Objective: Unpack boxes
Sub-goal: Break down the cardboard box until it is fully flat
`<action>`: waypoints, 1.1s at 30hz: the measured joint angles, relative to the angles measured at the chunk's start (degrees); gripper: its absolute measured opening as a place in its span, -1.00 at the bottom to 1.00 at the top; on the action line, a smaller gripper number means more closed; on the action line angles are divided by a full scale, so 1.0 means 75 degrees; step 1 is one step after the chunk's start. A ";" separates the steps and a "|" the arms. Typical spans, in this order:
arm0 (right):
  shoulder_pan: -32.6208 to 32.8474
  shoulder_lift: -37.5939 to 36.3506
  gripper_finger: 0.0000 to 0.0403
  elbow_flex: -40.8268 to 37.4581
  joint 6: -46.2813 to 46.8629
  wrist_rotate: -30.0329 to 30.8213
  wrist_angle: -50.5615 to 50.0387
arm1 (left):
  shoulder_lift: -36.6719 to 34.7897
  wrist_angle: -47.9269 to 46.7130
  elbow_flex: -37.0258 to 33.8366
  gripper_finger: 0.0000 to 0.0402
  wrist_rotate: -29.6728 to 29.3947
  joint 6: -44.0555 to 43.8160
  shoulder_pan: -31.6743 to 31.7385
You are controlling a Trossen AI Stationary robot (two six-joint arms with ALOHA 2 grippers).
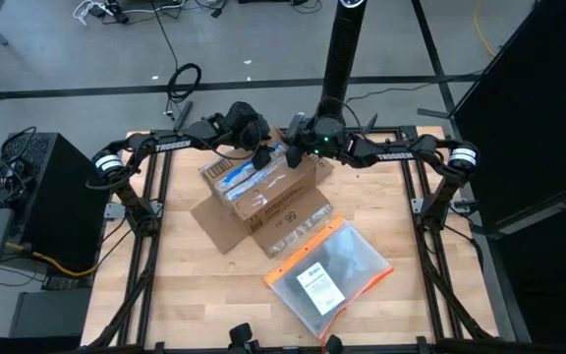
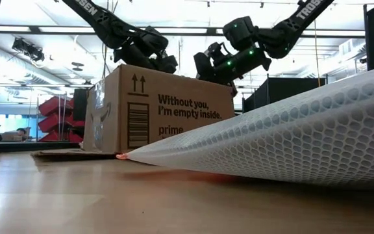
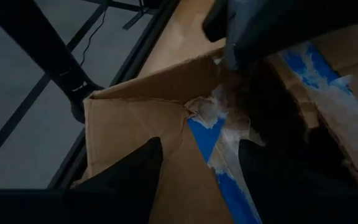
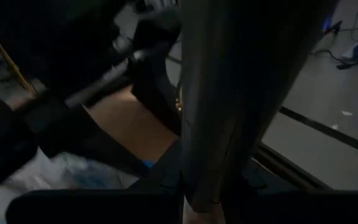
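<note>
Left gripper [image 1: 260,155]: I'm seeing it hovering half-open over the box [image 1: 263,192], gripping nothing.
Right gripper [image 1: 293,147]: I'm seeing it sitting closed above the box top.

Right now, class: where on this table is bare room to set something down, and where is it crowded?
Free: the table left of the clear pouch, and right of the box. Crowded: the far edge, where the left hand and right hand work.

Wooden table [image 1: 185,285] carries cardboard box [image 1: 273,197], clear pouch [image 1: 329,275].
</note>
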 joint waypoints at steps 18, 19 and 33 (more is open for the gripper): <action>-0.0167 -0.0533 -0.80 0.0054 0.0745 -0.0469 -0.1079 | -0.0038 -0.0137 -0.0004 0.04 -0.0016 -0.0024 0.0174; -0.0180 -0.0565 -0.80 0.0056 0.0824 -0.0513 -0.1156 | -0.0041 -0.0136 -0.0004 0.04 -0.0001 -0.0036 0.0185; -0.0306 -0.0618 -0.80 0.0044 0.1470 -0.0685 -0.1607 | -0.1551 -0.0302 0.0583 0.04 0.1387 -0.0309 0.0052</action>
